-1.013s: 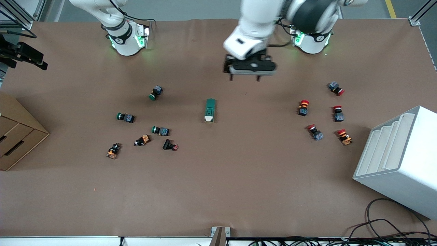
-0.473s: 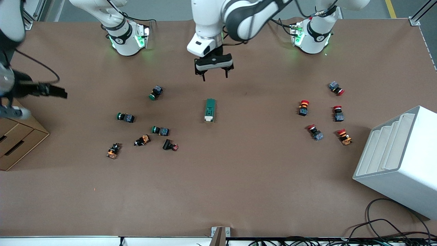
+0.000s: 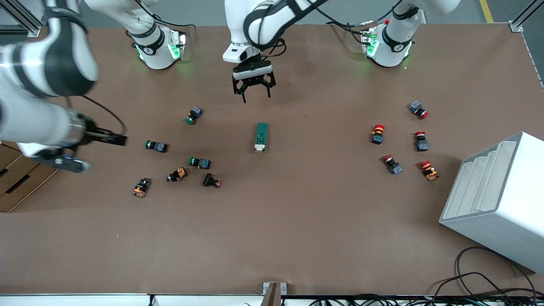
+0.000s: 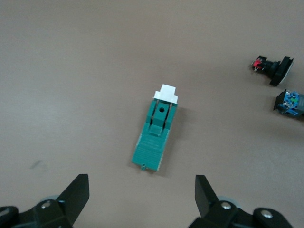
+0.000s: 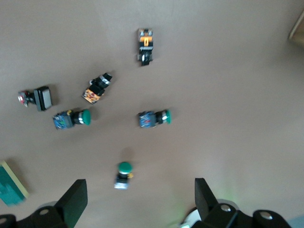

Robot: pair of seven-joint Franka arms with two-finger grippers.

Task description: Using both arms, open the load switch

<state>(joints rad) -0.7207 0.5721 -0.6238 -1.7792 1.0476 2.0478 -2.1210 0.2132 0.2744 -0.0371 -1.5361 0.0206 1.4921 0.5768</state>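
Brown table covering (image 3: 297,221) stretches under both arms, with the load switch (image 3: 262,137) lying flat near its middle, white lever end toward the front camera, between the green-capped buttons (image 3: 194,115) and the red-capped buttons (image 3: 378,133). Left gripper (image 3: 251,90) hangs spread open over bare table just above the switch's green end. Right gripper (image 5: 137,202) hangs open over the green-capped buttons toward the right arm's end of the table.
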